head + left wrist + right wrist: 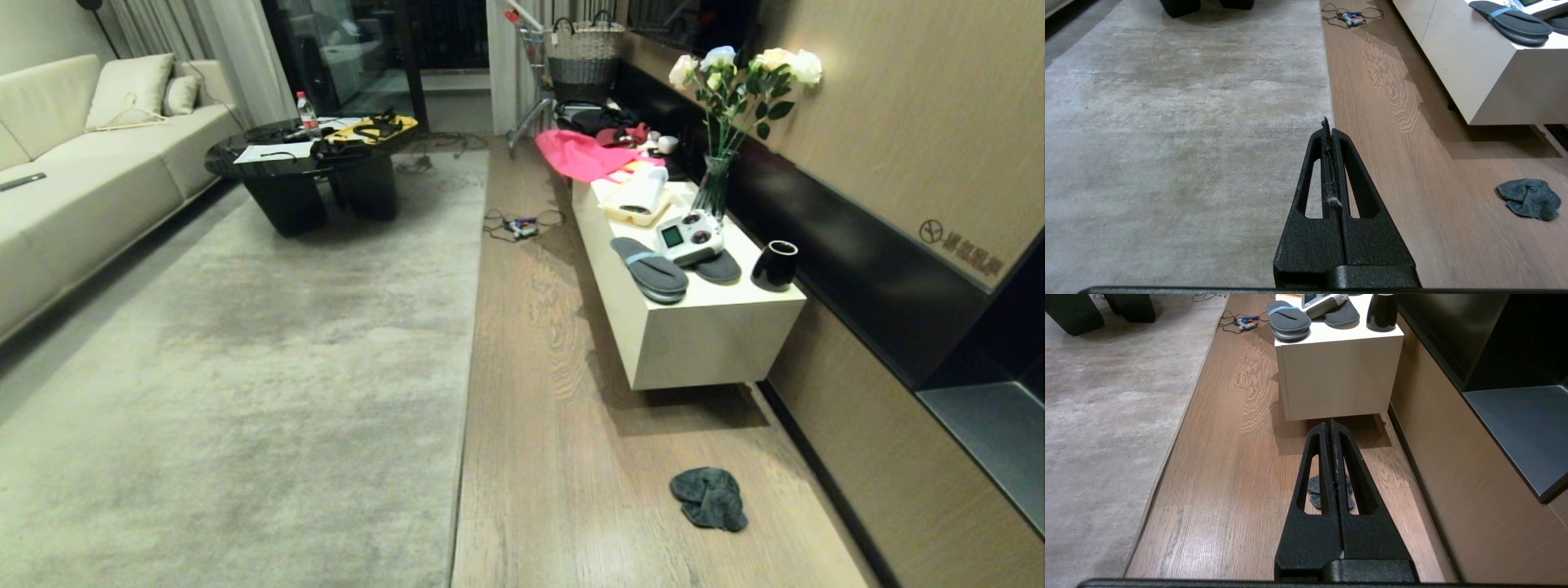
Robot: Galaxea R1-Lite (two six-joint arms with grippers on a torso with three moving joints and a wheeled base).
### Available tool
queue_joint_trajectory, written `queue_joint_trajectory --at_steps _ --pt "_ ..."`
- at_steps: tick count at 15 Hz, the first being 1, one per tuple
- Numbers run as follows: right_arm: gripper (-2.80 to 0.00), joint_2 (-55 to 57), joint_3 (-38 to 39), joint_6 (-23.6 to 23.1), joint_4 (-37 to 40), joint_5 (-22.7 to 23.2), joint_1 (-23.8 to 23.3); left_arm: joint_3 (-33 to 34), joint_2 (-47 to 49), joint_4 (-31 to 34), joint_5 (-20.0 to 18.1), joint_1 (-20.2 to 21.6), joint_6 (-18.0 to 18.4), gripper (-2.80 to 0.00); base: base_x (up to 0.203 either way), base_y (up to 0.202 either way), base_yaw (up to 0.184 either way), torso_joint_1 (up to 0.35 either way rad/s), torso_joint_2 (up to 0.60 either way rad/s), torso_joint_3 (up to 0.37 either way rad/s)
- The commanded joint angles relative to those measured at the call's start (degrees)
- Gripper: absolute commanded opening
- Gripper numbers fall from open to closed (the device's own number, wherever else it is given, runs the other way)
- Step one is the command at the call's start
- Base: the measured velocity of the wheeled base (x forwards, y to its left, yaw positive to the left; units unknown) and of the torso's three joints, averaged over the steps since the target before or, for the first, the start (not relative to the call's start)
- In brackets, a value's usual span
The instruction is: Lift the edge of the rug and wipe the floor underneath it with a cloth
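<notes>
The pale mottled rug point(245, 343) lies flat and covers the left of the room; its long edge runs straight beside the wood floor point(555, 457). The dark grey-teal cloth point(709, 497) lies crumpled on the floor near the wall, below the low cabinet. Neither arm shows in the head view. My left gripper point(1327, 124) is shut and empty, hanging above the rug's edge point(1327, 81), with the cloth point(1529, 199) off to its side. My right gripper point(1331, 424) is shut and empty, above the floor point(1224, 465), with the cloth point(1314, 490) partly hidden behind its fingers.
A white low cabinet point(694, 343) stands along the right wall, bearing slippers point(649, 268), a controller, a black cup point(774, 265) and a flower vase. A cable bundle point(521, 225) lies on the floor farther ahead. A black coffee table point(314, 171) and a sofa point(73, 188) stand on the left.
</notes>
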Motion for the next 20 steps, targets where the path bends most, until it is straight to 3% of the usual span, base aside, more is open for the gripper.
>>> queue_joint_trajectory --at_steps 1,20 --pt "-2.80 0.07 0.00 0.02 -0.05 0.01 0.00 0.00 0.01 -0.01 0.02 0.00 -0.03 -2.80 0.000 0.000 0.000 0.000 0.00 0.000" --pt "-2.80 0.07 0.00 0.11 -0.06 0.01 0.00 0.00 0.01 -0.01 0.02 0.00 -0.03 -2.80 0.000 0.000 0.000 0.000 0.00 0.000"
